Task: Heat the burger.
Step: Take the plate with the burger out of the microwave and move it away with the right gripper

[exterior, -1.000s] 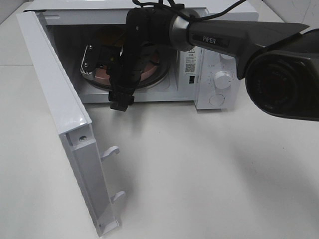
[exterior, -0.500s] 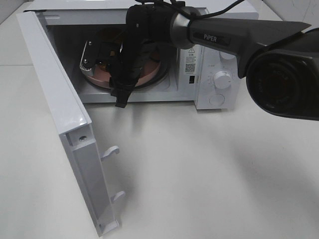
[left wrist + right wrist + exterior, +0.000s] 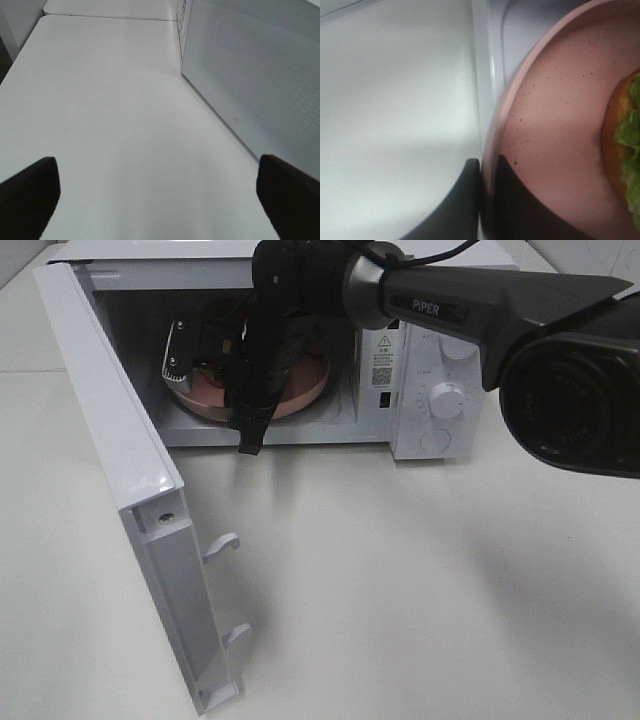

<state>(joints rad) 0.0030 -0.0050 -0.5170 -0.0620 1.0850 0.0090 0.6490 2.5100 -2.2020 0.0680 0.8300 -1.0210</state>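
The burger (image 3: 626, 150), a tan bun with green lettuce, lies on the pink plate (image 3: 555, 115) inside the open microwave (image 3: 425, 445). My right gripper (image 3: 482, 200) is shut on the plate's near rim, one dark finger (image 3: 452, 210) below the rim and the other over it. From the exterior high camera, the right gripper (image 3: 250, 443) reaches down at the oven's front opening and the arm hides most of the burger; part of the pink plate (image 3: 305, 385) shows. My left gripper (image 3: 155, 200) hovers open over bare table beside the microwave door (image 3: 260, 75), holding nothing.
The microwave door (image 3: 110, 440) stands swung wide to the left, with its latch hooks (image 3: 225, 543) pointing out over the table. The control knobs (image 3: 447, 400) sit on the oven's right side. White tabletop (image 3: 420, 590) lies in front.
The right gripper's fingers have closed from wide apart onto the plate's rim. The wrist has edged slightly up and into the oven, and more of the pink plate now shows.
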